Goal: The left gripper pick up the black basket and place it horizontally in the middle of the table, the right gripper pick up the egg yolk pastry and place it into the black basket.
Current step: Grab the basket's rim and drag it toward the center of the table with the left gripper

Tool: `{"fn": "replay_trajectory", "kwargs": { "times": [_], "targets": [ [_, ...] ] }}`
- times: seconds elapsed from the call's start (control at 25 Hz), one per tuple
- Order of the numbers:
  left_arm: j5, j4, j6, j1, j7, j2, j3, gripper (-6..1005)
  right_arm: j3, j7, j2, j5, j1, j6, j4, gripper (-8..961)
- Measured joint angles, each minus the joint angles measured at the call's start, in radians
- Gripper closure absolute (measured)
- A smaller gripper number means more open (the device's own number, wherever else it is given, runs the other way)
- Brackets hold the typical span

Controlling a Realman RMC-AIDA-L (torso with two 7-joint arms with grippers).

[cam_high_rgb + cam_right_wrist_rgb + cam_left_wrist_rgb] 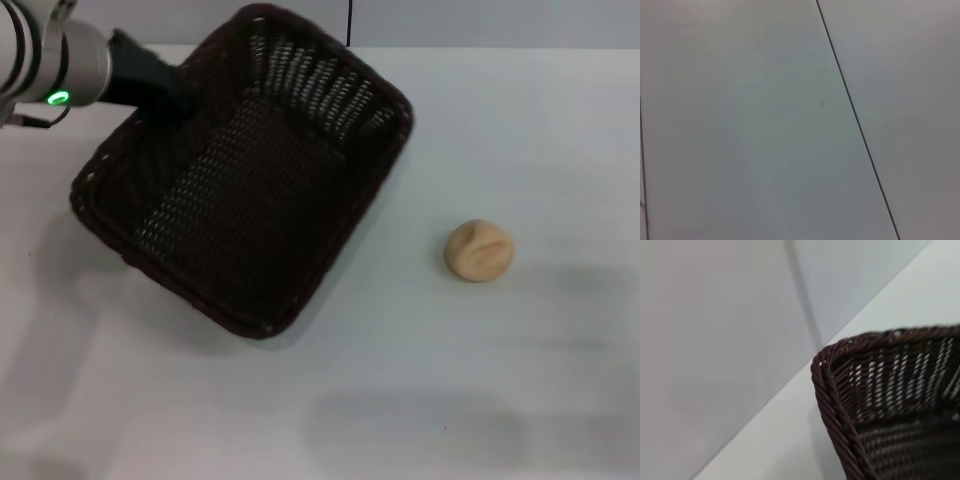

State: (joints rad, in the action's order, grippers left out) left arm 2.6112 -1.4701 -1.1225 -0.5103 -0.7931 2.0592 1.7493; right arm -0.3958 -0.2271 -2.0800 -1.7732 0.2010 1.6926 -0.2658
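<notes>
Head view: white table point(560, 380) fills frame. Black basket point(245, 175) sits left of centre, turned diagonally, one corner toward far edge, opposite corner toward near edge; inside empty. Left gripper point(165, 85) reaches in from upper left, at basket's far-left rim; jaws hidden against dark weave, cannot tell if clamped. Egg yolk pastry point(479, 250) lies on bare table right of basket, apart from it. Left wrist view: braided rim corner of basket close up, table beyond.
</notes>
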Motion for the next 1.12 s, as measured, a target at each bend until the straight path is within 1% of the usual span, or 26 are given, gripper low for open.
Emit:
{"fn": "replay_trajectory", "kwargs": {
  "times": [0.04, 0.16, 0.2, 0.48, 0.52, 0.6, 0.64, 0.68, 0.8, 0.96, 1.12],
  "targets": [
    [0.000, 0.000, 0.000, 0.000, 0.000, 0.000, 0.000, 642, 0.000, 0.000, 0.000, 0.000, 0.000, 0.004, 0.000, 169],
    [-0.100, -0.001, -0.040, -0.018, -0.092, 0.000, 0.042, 686, 0.000, 0.000, 0.000, 0.000, -0.003, 0.018, -0.001, 169],
    [-0.116, 0.001, -0.050, -0.025, -0.109, 0.000, 0.051, 701, 0.000, 0.000, 0.000, 0.000, -0.004, 0.022, -0.001, 169],
    [-0.145, 0.014, -0.084, -0.060, -0.168, -0.001, 0.076, 792, 0.000, 0.000, -0.002, 0.000, -0.011, 0.045, -0.007, 169],
    [-0.167, 0.015, -0.112, -0.072, -0.197, -0.001, 0.089, 794, 0.000, 0.000, -0.002, 0.000, -0.011, 0.045, -0.007, 169],
    [-0.167, 0.015, -0.112, -0.072, -0.197, -0.001, 0.089, 797, 0.002, 0.000, -0.002, -0.001, -0.010, 0.046, -0.009, 169],
    [-0.199, 0.017, -0.147, -0.083, -0.230, -0.001, 0.111, 798, 0.003, 0.000, -0.002, -0.002, -0.009, 0.046, -0.010, 169],
    [-0.289, 0.025, -0.238, -0.104, -0.308, -0.001, 0.167, 800, 0.005, 0.000, -0.002, -0.002, -0.009, 0.046, -0.010, 169],
    [-0.349, 0.028, -0.301, -0.118, -0.354, -0.002, 0.210, 804, 0.015, 0.000, -0.002, -0.002, -0.008, 0.046, -0.014, 169],
    [-0.362, 0.031, -0.373, -0.152, -0.376, -0.005, 0.248, 804, 0.021, 0.002, -0.003, -0.003, -0.007, 0.047, -0.020, 169],
    [-0.356, 0.064, -0.431, -0.189, -0.402, -0.010, 0.255, 804, 0.026, 0.004, -0.003, -0.003, -0.007, 0.047, -0.023, 169]
  ]
}}
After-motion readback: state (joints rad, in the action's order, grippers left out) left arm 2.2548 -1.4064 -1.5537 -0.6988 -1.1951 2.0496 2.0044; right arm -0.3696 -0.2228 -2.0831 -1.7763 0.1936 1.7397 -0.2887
